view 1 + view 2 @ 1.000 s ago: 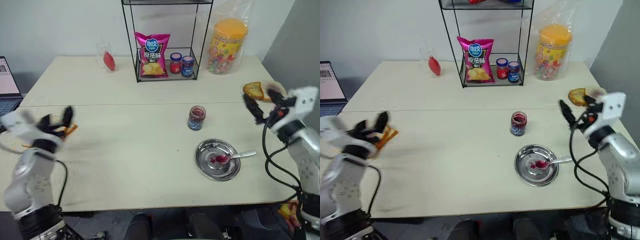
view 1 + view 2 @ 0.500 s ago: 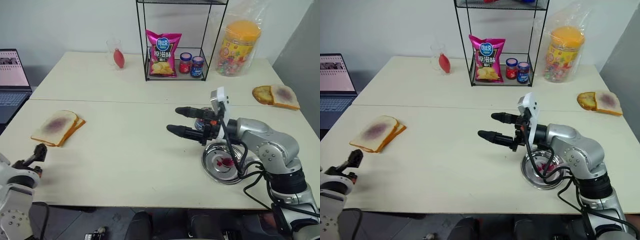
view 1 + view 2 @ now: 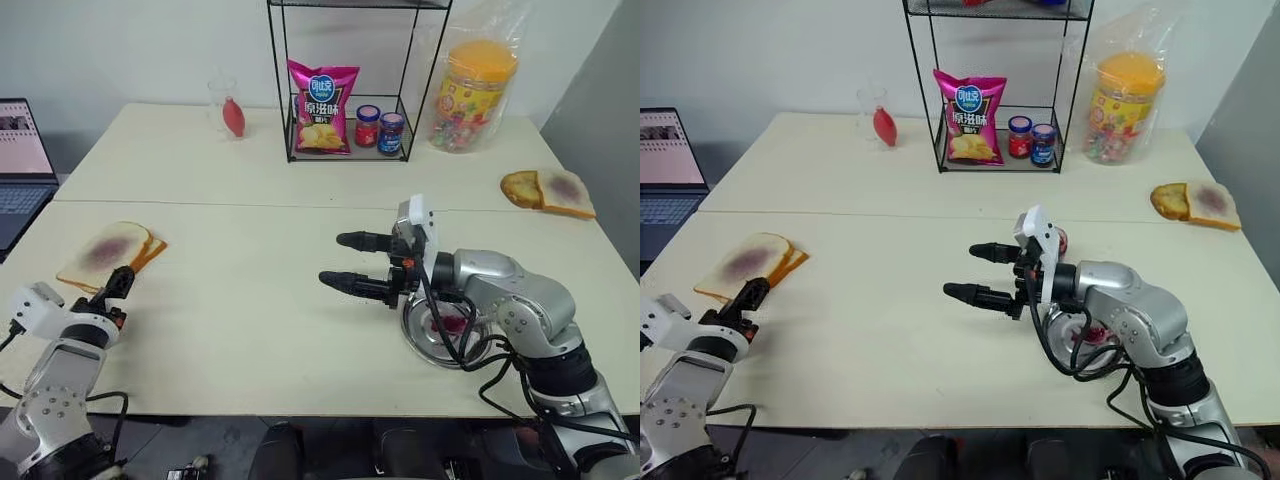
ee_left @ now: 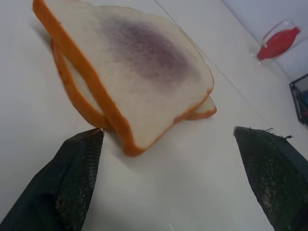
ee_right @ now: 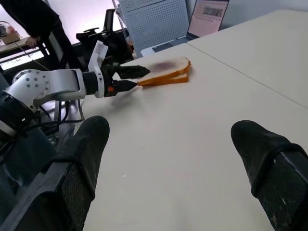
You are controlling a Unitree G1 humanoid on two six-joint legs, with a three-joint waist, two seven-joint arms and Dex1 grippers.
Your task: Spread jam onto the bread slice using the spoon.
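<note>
My right gripper (image 3: 332, 258) hangs open over the middle of the table, its fingers pointing left. Its arm covers part of the round steel dish (image 3: 425, 345). A blob of red jam (image 3: 452, 323) lies in that dish, and the jam jar (image 3: 1059, 240) peeks out behind the wrist. The spoon is hidden behind the right arm. The bread slice is in view. My left gripper (image 4: 168, 130) is open and low at the table's left front. It sits just short of two stacked pieces of bread (image 4: 139, 62) with a purple-grey patch on top.
A wire rack (image 3: 283, 110) at the back holds a chip bag (image 3: 322, 105) and two lidded jars (image 3: 379, 131). A candy tub (image 3: 470, 95) stands to its right, a glass (image 3: 229, 108) to its left. An overlapping bread pair (image 3: 548, 191) lies far right, a laptop (image 3: 20, 150) far left.
My right gripper swung from the table's right edge to the middle and now points left. My left gripper sank toward the table in front of the stacked bread. The head view shifted too.
</note>
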